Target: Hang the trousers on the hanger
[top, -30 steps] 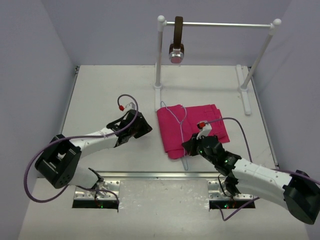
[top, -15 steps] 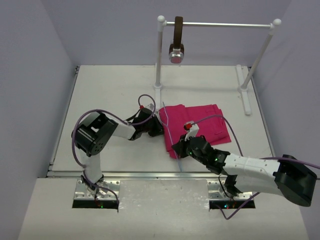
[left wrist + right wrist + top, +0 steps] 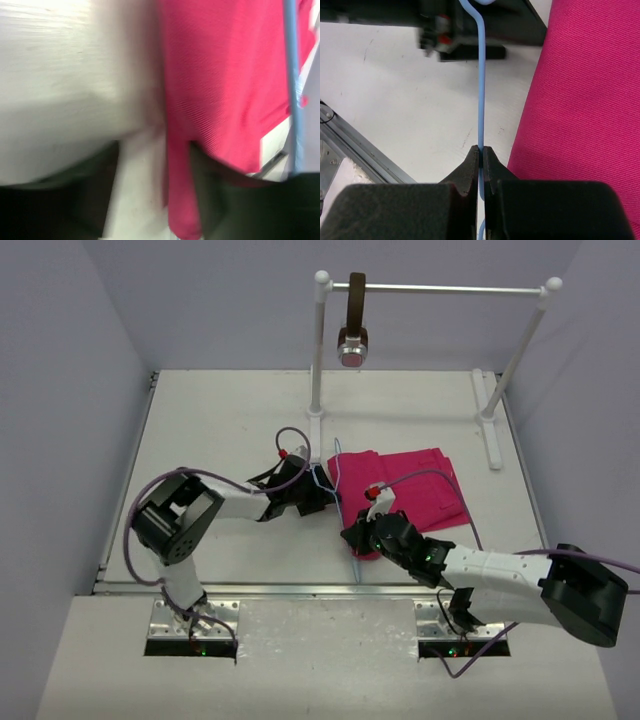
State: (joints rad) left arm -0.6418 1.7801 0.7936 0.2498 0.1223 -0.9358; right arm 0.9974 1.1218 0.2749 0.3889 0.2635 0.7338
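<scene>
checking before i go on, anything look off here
Nothing spilled or damaged. The hanger is off the rail, down beside the trousers, pinched in the right hand; only a pair of brown headphones hangs on the rail.

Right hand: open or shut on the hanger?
Shut on it. Right wrist view: the right hand pinches the hanger wire between its fingertips, no gap.

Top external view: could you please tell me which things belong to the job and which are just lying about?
Job: magenta-pink soft fabric trousers; thin pale blue hanger, pinched by the right gripper.
Lying about: brown headphones with round metallic ear cups; white garment rail.
</scene>
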